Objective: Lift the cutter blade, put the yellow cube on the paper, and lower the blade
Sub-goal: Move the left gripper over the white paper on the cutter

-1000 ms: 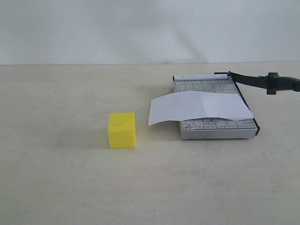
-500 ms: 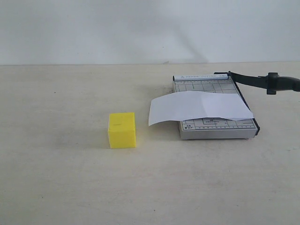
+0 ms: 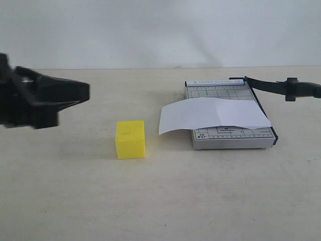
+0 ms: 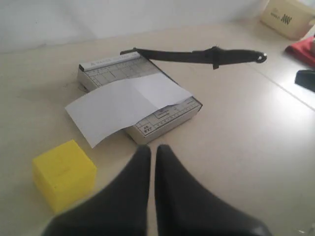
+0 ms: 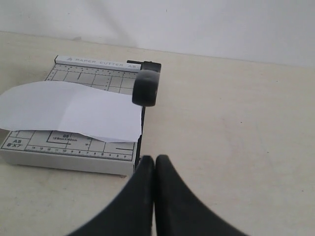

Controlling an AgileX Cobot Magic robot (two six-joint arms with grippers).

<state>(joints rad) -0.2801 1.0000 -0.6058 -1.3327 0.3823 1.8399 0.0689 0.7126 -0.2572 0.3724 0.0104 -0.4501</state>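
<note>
The yellow cube [image 3: 130,139] [image 4: 64,174] stands on the table, just left of the paper's overhanging end. The white paper [image 3: 210,114] [image 4: 125,105] [image 5: 69,108] lies across the grey cutter board [image 3: 230,136] [image 5: 69,147]. The cutter blade [image 3: 266,85] [image 4: 172,55] is lifted off the board, its black handle [image 3: 301,89] [image 5: 146,87] in the air to the right. My left gripper [image 3: 86,92] [image 4: 153,150] hovers shut and empty, up and left of the cube. My right gripper [image 5: 155,160], shut and empty, points from afar toward the board's front right corner; the exterior view does not show it.
A pale wall runs behind the table. In the left wrist view a beige box [image 4: 288,14], a red thing [image 4: 305,49] and a black object [image 4: 307,78] lie past the table's right edge.
My left gripper has come into the exterior view from the left edge, toward the cube. The cube, paper, board and blade have not moved.
</note>
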